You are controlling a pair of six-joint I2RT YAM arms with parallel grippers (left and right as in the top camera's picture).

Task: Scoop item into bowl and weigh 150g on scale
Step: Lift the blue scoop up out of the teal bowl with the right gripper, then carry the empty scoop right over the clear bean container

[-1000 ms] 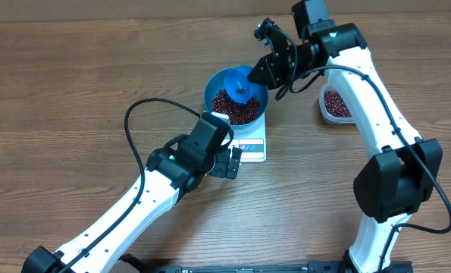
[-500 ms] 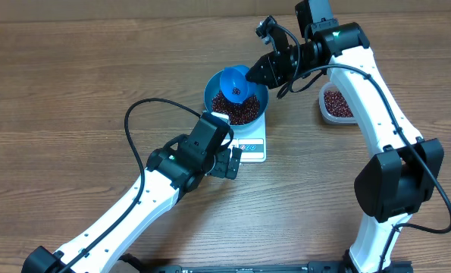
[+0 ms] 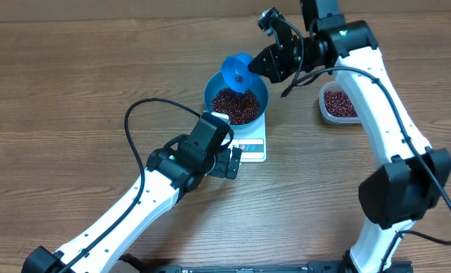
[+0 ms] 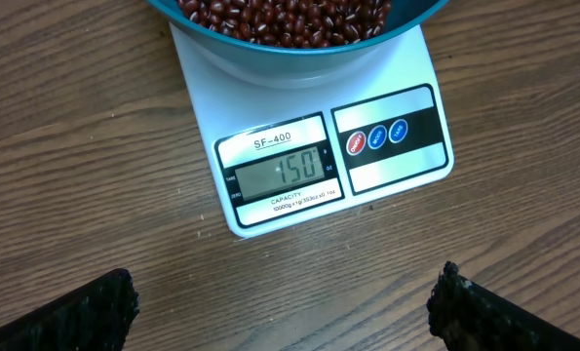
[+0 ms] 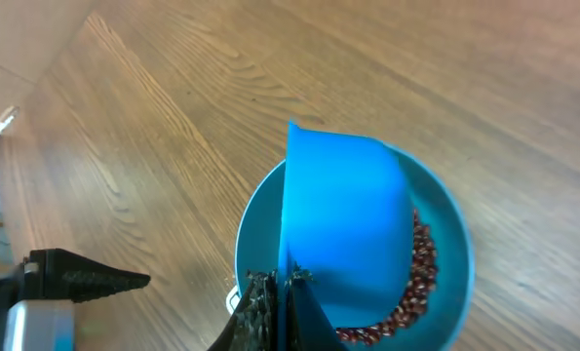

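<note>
The tiny oval red-brown beans (image 3: 239, 108) lie in a heap inside one round, smooth, bright blue bowl (image 3: 208, 92). The bowl sits on one flat white square scale (image 4: 270, 144), and its grey window shows 150. One small blue scoop (image 3: 236, 70) hangs tilted over the far rim of the bowl, its handle pinched in the closed right claw (image 3: 264, 64). The left claw (image 4: 285, 292) hovers wide open, holding nothing, just near of the scale. One clear plastic tub (image 3: 325, 114) with more beans stands to the right on the brown wooden surface (image 3: 73, 91)
</note>
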